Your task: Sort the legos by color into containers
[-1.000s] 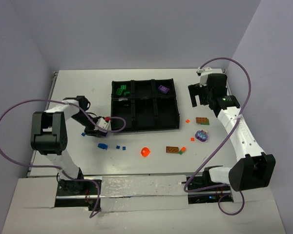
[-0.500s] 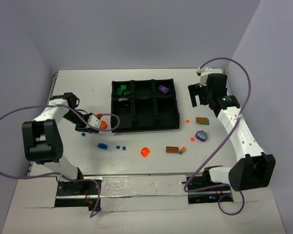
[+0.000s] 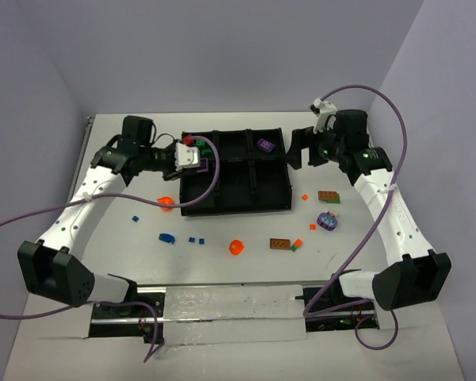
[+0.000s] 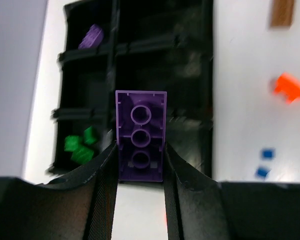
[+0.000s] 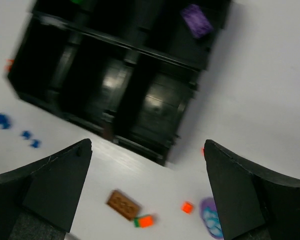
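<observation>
My left gripper (image 4: 140, 150) is shut on a purple three-stud lego (image 4: 141, 125). In the top view that gripper (image 3: 192, 155) hangs over the far-left corner of the black tray (image 3: 274, 208). Green legos (image 4: 80, 147) lie in the far-left compartment and a purple lego (image 3: 265, 144) lies in the far-right one. My right gripper (image 3: 296, 155) is open and empty beside the tray's far-right corner. In the right wrist view (image 5: 146, 145) it looks down on the tray (image 5: 155, 100) and the purple lego (image 5: 196, 21).
Loose legos lie on the table near the tray: an orange piece (image 3: 166, 202), blue bits (image 3: 166, 236), an orange piece (image 3: 236, 247), a brown plate (image 3: 281, 244), another brown plate (image 3: 328, 195) and a purple-blue piece (image 3: 327, 221). Purple cables loop off both arms.
My left arm has swung from the table left of the tray up over its far-left corner; an orange piece stays on the table there. My right gripper has shifted left toward the tray.
</observation>
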Motion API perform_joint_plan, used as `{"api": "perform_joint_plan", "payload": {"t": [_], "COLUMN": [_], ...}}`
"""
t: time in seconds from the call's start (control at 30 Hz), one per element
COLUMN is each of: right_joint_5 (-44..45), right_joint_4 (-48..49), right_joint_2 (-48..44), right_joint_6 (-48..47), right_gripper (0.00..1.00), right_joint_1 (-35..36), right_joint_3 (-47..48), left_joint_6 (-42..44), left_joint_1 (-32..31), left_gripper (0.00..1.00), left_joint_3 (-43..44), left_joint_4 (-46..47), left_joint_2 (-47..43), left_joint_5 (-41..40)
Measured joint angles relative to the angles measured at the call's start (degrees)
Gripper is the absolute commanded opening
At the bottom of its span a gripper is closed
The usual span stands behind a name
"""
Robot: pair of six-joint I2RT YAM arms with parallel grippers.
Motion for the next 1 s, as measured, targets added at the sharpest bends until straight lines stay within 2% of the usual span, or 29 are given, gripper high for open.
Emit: {"api": "perform_joint_plan", "payload": {"t": [0.17,0.33,0.57,0.83,0.93,1.0], "right_joint_5": [-9.93,-18.05,-24.33,-27.91,-28.38,-28.51], "right_joint_4": [0.85,1.92,2.19,4.1,4.41,4.68], "right_joint_2": [3.65,9.57,16.72,17.23,17.46,17.92], "right_joint_6": [6.32,10.56,16.28,18.63,18.97,19.25], "right_gripper": [1.0,0.99,0.98,0.95,0.88,0.78], "right_joint_1": [6.77,12.56,15.1,15.89,16.49,16.72], "right_joint_3": [5.11,7.0,8.9,13.0,13.11,13.33], "left_joint_6": [-16.12,-24.73,-28.6,-30.01,-30.42,-30.48], "left_joint_1": [-7.98,-11.52,-15.1,-16.45,-16.84,-17.09], "left_gripper": [0.0,0.0,0.0,0.0,0.0,0.0], "left_joint_3": [-2.58,-2.58,-2.58,-2.67,-2.77,-2.77], "left_joint_4": [10.96,18.23,22.13,23.92,24.41,24.55], "left_joint_2": [-0.33,0.3,1.13,1.17,1.17,1.17], "left_joint_5": [-2.44,-6.21,-9.86,-12.27,-12.4,-12.4]}}
